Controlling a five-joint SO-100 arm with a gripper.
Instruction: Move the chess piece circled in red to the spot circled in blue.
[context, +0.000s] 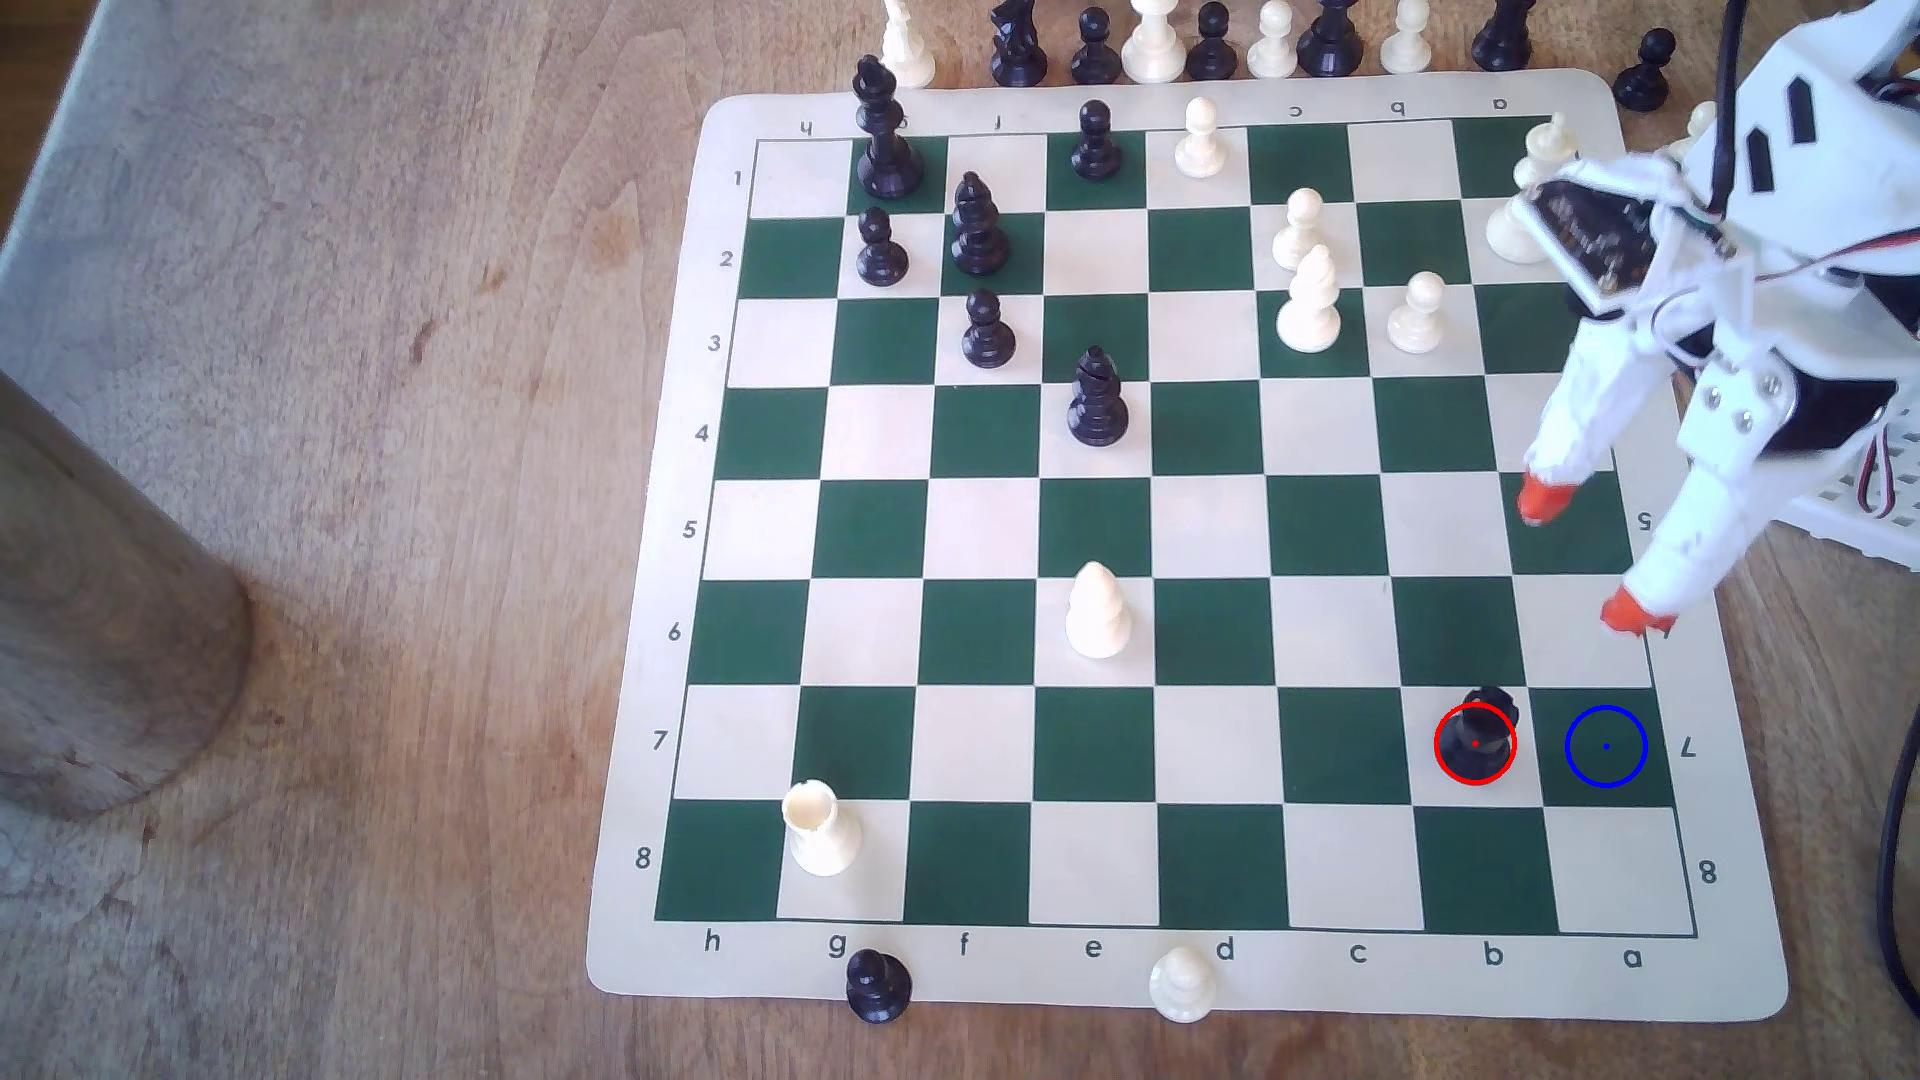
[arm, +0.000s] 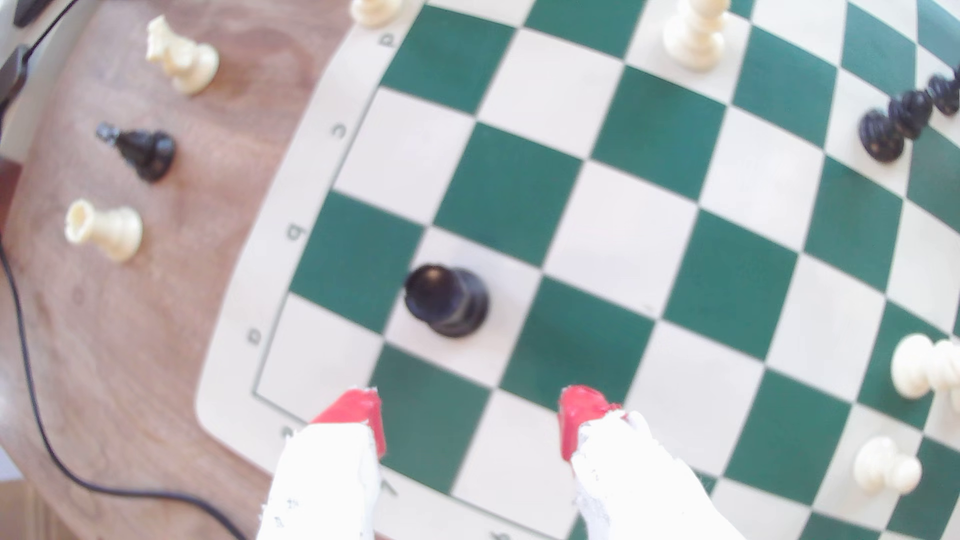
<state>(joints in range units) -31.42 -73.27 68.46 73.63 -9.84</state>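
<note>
Gripper (context: 1588, 556) spread wide, empty, red tips hanging above board's right edge in exterior view. Black chess piece (context: 1477, 733) upright on red-ringed cream square, lower right. Blue-ringed spot (context: 1606, 746) on adjoining dark green square, just right.

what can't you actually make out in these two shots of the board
- Exterior view: the arm covers part of the board's right edge; white pieces behind it are partly hidden.
- Exterior view: the top edge crops the off-board row of pieces.
- Wrist view: blurred; the black rook's notched top is indistinct, and the gripper's height above the board is unclear.
</note>
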